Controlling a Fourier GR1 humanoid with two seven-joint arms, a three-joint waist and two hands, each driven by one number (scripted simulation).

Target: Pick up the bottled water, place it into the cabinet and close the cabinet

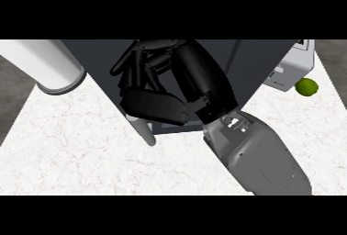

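Squarely in the middle, standing on the pale marbled worktop (pixel 81 151): a tall dark cabinet (pixel 257 59), seen steeply from above, its front face turned toward the viewer. Spread black against that front face: the right robot hand (pixel 154 106), palm low near the cabinet's bottom edge and the rest stretching up along the cabinet's left half. Impossible to tell whether open or closed round anything, since black parts overlap on the dark cabinet. Joined to it, a grey forearm (pixel 261 158), running away from the cabinet's lower right corner, across the worktop.

Just under the palm, at the cabinet's lower left corner: a pale grey piece (pixel 143 131), narrow and rod-like, slanting down onto the worktop. Cannot tell whether part of the bottled water or a fitting of the cabinet; otherwise no bottled water made out with certainty, possibly hidden behind the hand.

Left of the cabinet, close beside its upper left edge: a broad white cylinder (pixel 47 64) with a grey rim. Right of the cabinet, touching or nearly touching its side: a white appliance (pixel 293 69). Just beyond that, farther from the cabinet: a small green fruit (pixel 307 86).
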